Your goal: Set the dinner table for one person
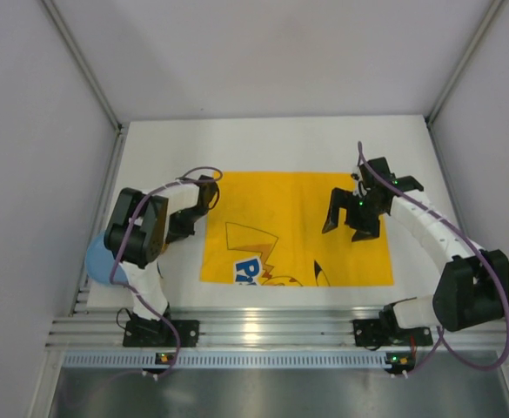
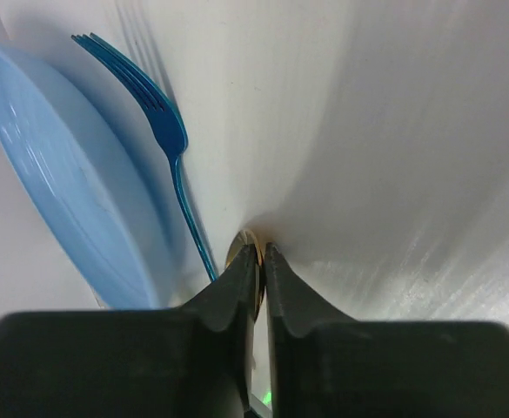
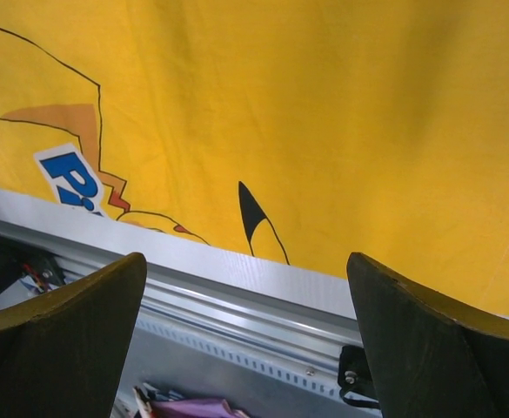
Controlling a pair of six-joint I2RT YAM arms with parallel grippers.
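Top external view: the dinner table is a flat white matte top, closed in on the left, right and far sides by plain grey wall panels, with a ridged aluminium rail running along its near edge where both arms are bolted. A yellow placemat printed with a cartoon figure lies spread on the middle of the table, its near edge close to the rail. A light blue plate peeks out from under the folded left arm at the table's left edge, and the left wrist view shows a dark blue fork lying just beside it on the white surface. The left gripper sits low over the bare strip of table between the plate and the placemat's left edge. Its jaws are drawn narrow, nearly together, pinching a small gold-coloured thing at the tips; what that thing is cannot be told. White tabletop fills the view beyond the tips. The right gripper hangs above the right part of the placemat with its jaws spread wide and nothing between them, the table lying below it under the cloth.
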